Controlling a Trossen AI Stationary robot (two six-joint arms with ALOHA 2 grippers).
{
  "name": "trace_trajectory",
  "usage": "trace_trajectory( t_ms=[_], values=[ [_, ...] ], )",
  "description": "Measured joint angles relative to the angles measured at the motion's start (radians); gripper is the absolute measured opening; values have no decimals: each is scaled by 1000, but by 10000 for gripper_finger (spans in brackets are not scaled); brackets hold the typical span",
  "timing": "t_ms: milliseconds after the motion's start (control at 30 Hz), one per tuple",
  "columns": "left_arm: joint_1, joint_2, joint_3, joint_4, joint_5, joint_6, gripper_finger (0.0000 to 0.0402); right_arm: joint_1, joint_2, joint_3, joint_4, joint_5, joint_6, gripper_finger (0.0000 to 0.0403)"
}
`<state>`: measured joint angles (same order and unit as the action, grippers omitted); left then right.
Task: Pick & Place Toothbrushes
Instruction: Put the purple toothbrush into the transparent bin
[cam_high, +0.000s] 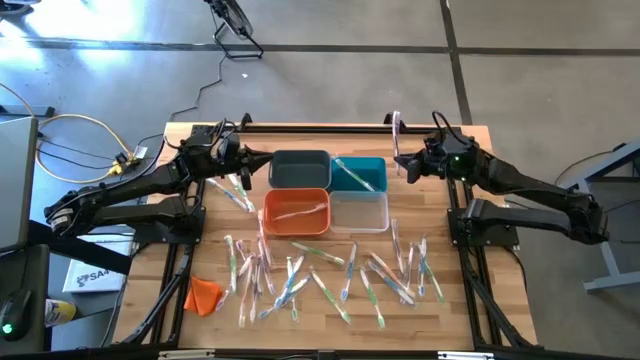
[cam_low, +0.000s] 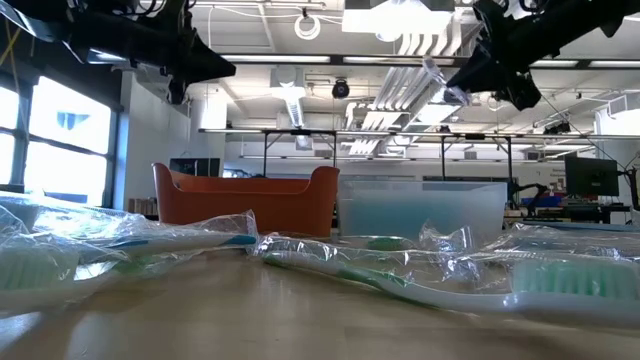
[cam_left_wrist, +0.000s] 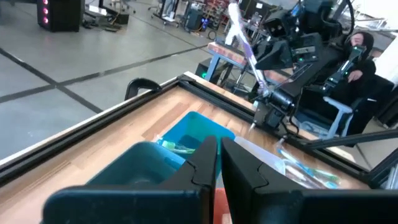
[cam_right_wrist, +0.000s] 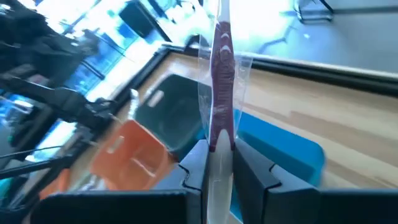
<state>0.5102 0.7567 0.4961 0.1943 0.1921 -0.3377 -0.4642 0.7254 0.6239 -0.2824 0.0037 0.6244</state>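
Only overhead and in the right wrist view: orange lump (cam_high: 203, 294).

The table (cam_high: 150, 300) is light wood with visible grain, edged by a black frame. 4 bins sit at its middle: a dark grey bin (cam_high: 299, 168), a teal bin (cam_high: 372, 166), an orange bin (cam_high: 296, 212) and a clear bin (cam_high: 360, 212). The scattered toothbrushes (cam_high: 330, 275) lie in clear shiny wrappers, with handles of white, green and blue. The right gripper (cam_right_wrist: 219, 163) is black, and the wrapped toothbrush (cam_right_wrist: 222, 93) between its fingers has a purple handle. The left gripper (cam_left_wrist: 219, 163) is also black. A small orange lump (cam_high: 203, 294) lies near the table's front left corner. The floor around is grey concrete.
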Motion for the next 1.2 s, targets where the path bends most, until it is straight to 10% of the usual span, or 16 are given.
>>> trace_trajectory(
  t_ms=[600,1200],
  values=[
    [0,0,0,-2,0,-8,19,226,1,0,107,206,-5,42],
    [0,0,0,-2,-1,-9,19,359,171,0,168,195,-72,42]
  ],
)
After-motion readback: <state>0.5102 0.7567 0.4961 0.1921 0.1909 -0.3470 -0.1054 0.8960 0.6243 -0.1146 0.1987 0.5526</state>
